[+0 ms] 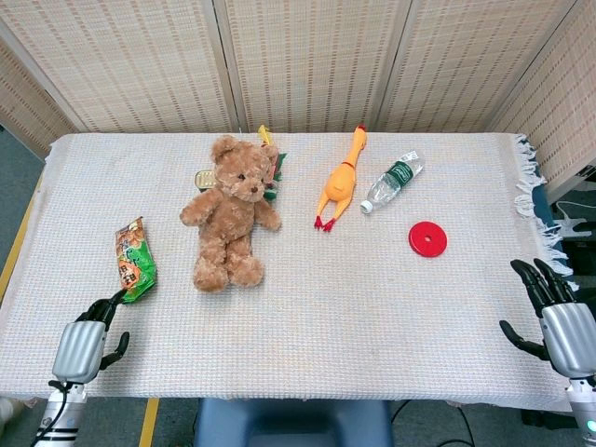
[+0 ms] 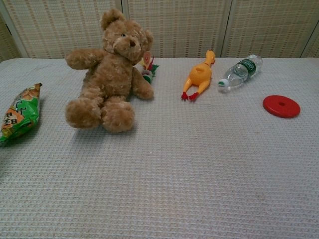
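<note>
One green snack packet [image 1: 135, 262] lies near the bench's [image 1: 372, 317] left edge, just beyond the left hand [image 1: 82, 346], whose fingers are apart and empty. Right hand [image 1: 562, 321] hovers empty with fingers spread at the right edge, nearest a red disc [image 1: 427, 239]. Between them sits a teddy bear [image 1: 229, 212].

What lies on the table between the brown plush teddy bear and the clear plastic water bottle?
Between the brown plush teddy bear and the clear plastic water bottle lies a yellow rubber chicken; both views show it.
</note>
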Motion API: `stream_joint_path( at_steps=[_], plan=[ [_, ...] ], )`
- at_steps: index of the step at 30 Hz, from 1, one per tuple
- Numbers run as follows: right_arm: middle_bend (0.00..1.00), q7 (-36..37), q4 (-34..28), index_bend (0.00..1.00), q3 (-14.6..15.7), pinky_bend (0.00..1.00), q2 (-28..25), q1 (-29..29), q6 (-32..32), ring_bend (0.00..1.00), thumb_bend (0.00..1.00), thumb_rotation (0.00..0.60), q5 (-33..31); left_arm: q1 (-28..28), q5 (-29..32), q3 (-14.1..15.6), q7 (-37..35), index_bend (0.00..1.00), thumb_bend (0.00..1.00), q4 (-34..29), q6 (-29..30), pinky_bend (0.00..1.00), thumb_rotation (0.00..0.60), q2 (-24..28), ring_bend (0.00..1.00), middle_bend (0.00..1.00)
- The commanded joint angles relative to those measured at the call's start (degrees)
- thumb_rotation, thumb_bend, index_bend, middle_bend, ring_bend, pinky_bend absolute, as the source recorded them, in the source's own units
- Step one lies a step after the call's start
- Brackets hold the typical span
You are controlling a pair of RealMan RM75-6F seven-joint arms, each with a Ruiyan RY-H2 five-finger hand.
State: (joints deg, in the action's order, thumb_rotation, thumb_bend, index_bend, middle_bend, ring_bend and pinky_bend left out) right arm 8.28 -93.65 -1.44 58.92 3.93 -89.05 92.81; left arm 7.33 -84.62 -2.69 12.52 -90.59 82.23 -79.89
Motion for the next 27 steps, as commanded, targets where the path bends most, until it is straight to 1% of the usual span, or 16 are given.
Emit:
stream_joint_path(
  at_steps=[1, 5, 8, 12, 14, 19, 27],
  plan=[
    [0.08, 0.51, 0.01, 0.0, 0.01, 0.13, -0.13, 0.07, -0.07, 0.0, 0.16, 0.6, 0.34, 1.81, 2.27, -2.3, 0.4, 0.0, 0.43, 1.4, -1.85, 0.36, 0.6, -1.62, 0.05, 0.02],
    [0.08, 1.08, 0.31, 0.0, 0.36, 0.12, -0.28, 0.12, 0.14, 0.0, 0.16, 0.6, 0.94, 5.08, 6.17, -5.85, 3.03, 0.0, 0.44, 2.37, -5.19, 0.32, 0.6, -3.6, 0.03, 0.0],
    [0.08, 1.86, 0.28, 0.0, 0.29, 0.12, -0.65, 0.62, 1.24, 0.0, 0.16, 0.6, 0.51, 7.76, 10.06, -8.78, 5.22, 0.0, 0.43, 3.42, -7.81, 0.31, 0.6, -5.44, 0.03, 0.0],
    [0.08, 2.74, -0.39, 0.0, 0.95, 0.12, -1.98, 1.39, 3.77, 0.0, 0.16, 0.6, 0.29, 11.26, 15.8, -12.59, 8.12, 0.0, 0.42, 4.73, -10.57, 0.3, 0.6, -8.24, 0.03, 0.0],
    [0.08, 3.2, -0.58, 0.0, 1.15, 0.12, -2.41, 1.66, 4.35, 0.0, 0.16, 0.6, 0.51, 13.16, 18.14, -14.61, 8.99, 0.0, 0.42, 5.69, -11.32, 0.3, 0.6, -9.9, 0.03, 0.01],
    [0.08, 3.72, -0.92, 0.0, 1.52, 0.12, -3.01, 1.78, 4.86, 0.0, 0.16, 0.6, 0.69, 18.06, 23.66, -19.5, 10.64, 0.0, 0.41, 9.34, -12.4, 0.3, 0.6, -14.55, 0.09, 0.1],
    [0.08, 4.28, -0.88, 0.0, 1.45, 0.12, -3.23, 1.76, 4.71, 0.0, 0.16, 0.6, 0.52, 25.0, 32.28, -25.1, 14.84, 0.0, 0.41, 13.85, -13.85, 0.31, 0.6, -19.22, 0.09, 0.11]
  ],
)
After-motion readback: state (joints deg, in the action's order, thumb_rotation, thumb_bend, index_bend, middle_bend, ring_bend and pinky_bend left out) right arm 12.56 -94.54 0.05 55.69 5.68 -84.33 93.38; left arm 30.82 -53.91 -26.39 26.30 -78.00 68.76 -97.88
